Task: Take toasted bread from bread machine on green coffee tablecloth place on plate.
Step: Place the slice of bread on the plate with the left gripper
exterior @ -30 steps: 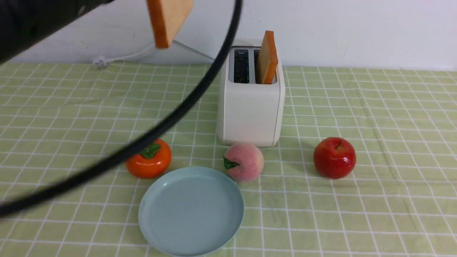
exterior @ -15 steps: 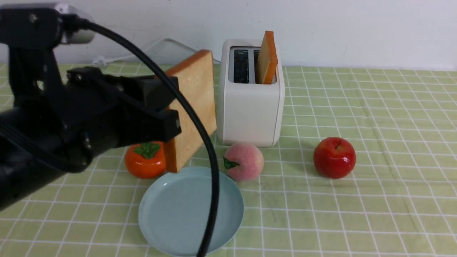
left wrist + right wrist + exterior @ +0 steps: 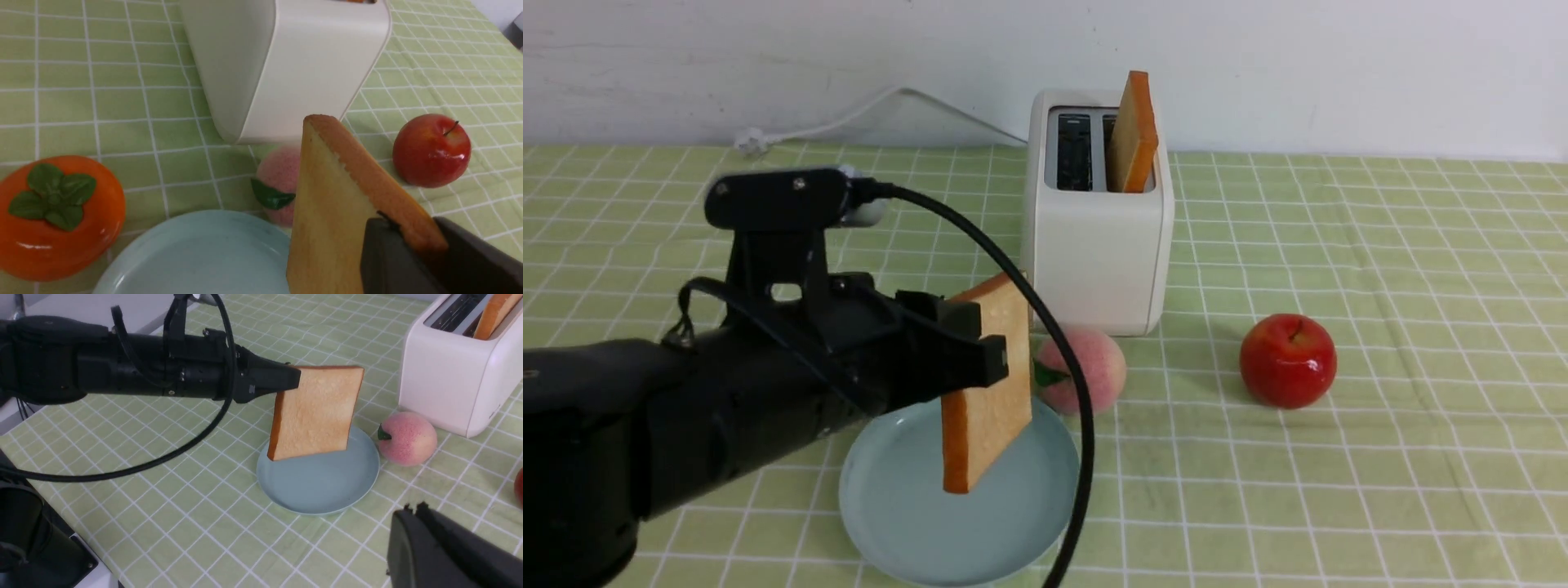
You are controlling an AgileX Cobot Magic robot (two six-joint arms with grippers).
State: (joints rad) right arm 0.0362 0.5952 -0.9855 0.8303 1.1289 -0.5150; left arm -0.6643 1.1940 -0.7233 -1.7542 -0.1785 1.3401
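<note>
My left gripper (image 3: 992, 347) is shut on the top corner of one slice of toasted bread (image 3: 988, 392). The slice hangs on edge over the pale blue plate (image 3: 907, 506), its lowest corner still well above the plate's surface. In the left wrist view the dark fingers (image 3: 392, 253) clamp the crust of that slice (image 3: 327, 212). A second slice (image 3: 1135, 135) stands in the right slot of the cream bread machine (image 3: 1094, 253) on the green coffee tablecloth (image 3: 1380, 269). My right gripper (image 3: 412, 508) is shut and empty, above the cloth near the plate (image 3: 322, 486).
A pink peach (image 3: 1094, 367) lies between plate and bread machine. A red apple (image 3: 1288, 360) sits to the right. An orange persimmon (image 3: 57, 216) sits left of the plate, hidden behind my left arm in the front view. A white cord (image 3: 849, 114) runs along the back wall.
My left arm has come down from the top of the view with the slice, from beside the bread machine to above the plate. The other things have not moved.
</note>
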